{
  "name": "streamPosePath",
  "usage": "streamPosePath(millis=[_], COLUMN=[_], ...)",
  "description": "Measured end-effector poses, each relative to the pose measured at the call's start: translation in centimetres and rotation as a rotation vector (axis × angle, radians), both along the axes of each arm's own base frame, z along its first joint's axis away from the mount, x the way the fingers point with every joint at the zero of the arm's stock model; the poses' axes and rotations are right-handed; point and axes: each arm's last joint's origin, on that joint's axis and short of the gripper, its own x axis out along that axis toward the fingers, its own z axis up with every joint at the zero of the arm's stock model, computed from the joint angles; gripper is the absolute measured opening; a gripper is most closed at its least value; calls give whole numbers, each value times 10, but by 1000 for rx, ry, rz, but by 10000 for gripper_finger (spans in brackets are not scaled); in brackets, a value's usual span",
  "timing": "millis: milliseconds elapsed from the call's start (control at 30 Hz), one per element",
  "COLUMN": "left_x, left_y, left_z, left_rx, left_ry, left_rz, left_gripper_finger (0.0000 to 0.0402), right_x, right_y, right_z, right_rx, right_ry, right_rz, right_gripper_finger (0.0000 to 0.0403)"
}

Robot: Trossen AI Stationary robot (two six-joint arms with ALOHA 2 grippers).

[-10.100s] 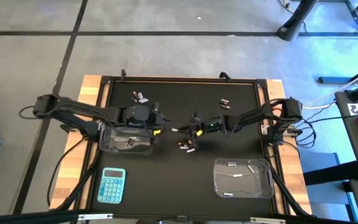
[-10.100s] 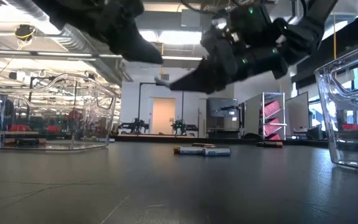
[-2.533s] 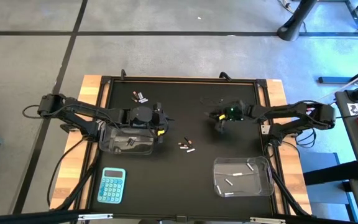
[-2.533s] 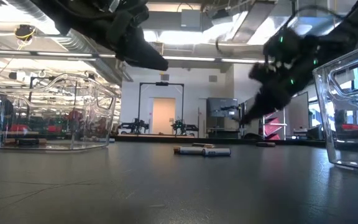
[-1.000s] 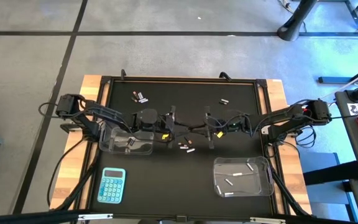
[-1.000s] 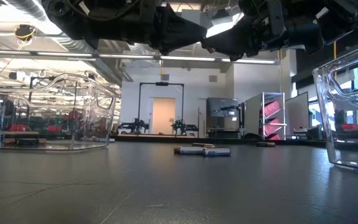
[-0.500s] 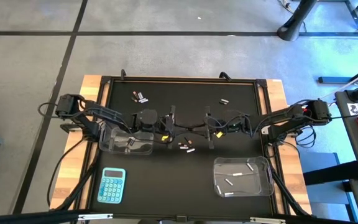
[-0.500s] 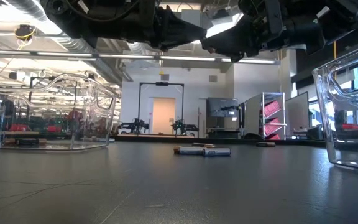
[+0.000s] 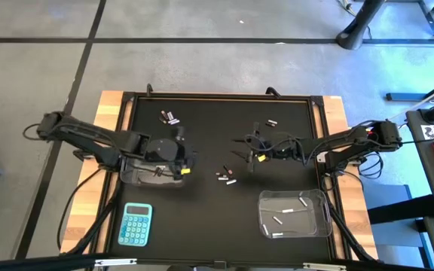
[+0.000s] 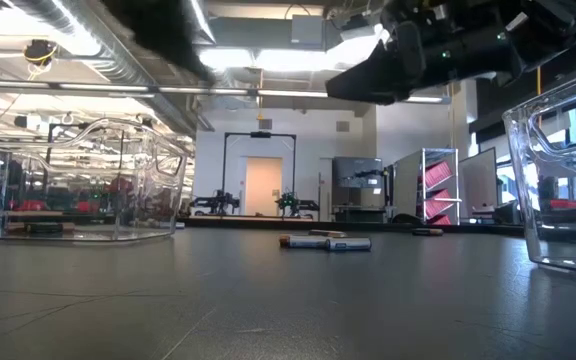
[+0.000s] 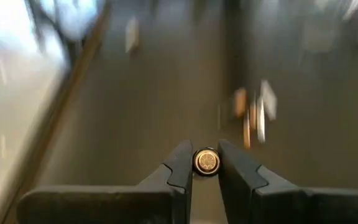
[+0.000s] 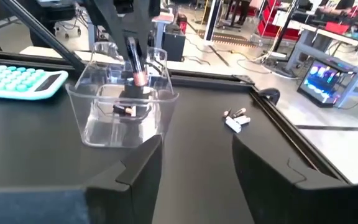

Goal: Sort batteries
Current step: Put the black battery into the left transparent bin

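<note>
The table [image 9: 224,218] is a black mat framed in light wood.

Two clear tubs stand on it. The left tub [image 9: 151,175] holds at least one dark battery. The right tub [image 9: 295,214] holds several silvery batteries [image 9: 286,214].

A blue calculator [image 9: 136,224] lies at the near left corner, just beside the left tub.

The left arm reaches in from the left edge. The left gripper [image 11: 205,163] hangs over the left tub, its fingers closed on one battery [image 11: 206,161] seen end-on; in the right wrist view this battery [image 12: 135,67] is dark with a reddish end and stands upright above the tub.

The right arm extends from the right edge toward the table centre. The right gripper [image 9: 249,150] is above the mat with its fingers spread apart, holding nothing.

Loose batteries remain on the mat:
- a small cluster [image 9: 226,178] at the centre;
- a group [image 9: 170,117] near the far left;
- one piece [image 9: 273,122] at the far right.
</note>
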Motion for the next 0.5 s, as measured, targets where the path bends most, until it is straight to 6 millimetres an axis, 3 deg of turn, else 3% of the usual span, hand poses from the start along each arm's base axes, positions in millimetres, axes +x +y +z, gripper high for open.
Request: streamPosePath(millis=[100, 233, 333, 500], left_x=[-17, -34, -41, -51], left_y=[-1, 3, 1, 2], left_z=[10, 10, -2, -35], left_rx=[-116, -428, -577, -637], left_ry=[173, 261, 276, 337], left_rz=[148, 436, 558, 734], left_gripper_finger=[43, 43, 43, 43], right_x=[0, 1, 1, 1], right_y=[0, 0, 0, 0], right_z=[2, 4, 4, 5], right_rx=[-19, -20, -20, -20], right_ry=[-14, -34, -42, -54], right_rz=[3, 3, 5, 6], right_gripper_finger=[198, 199, 199, 199])
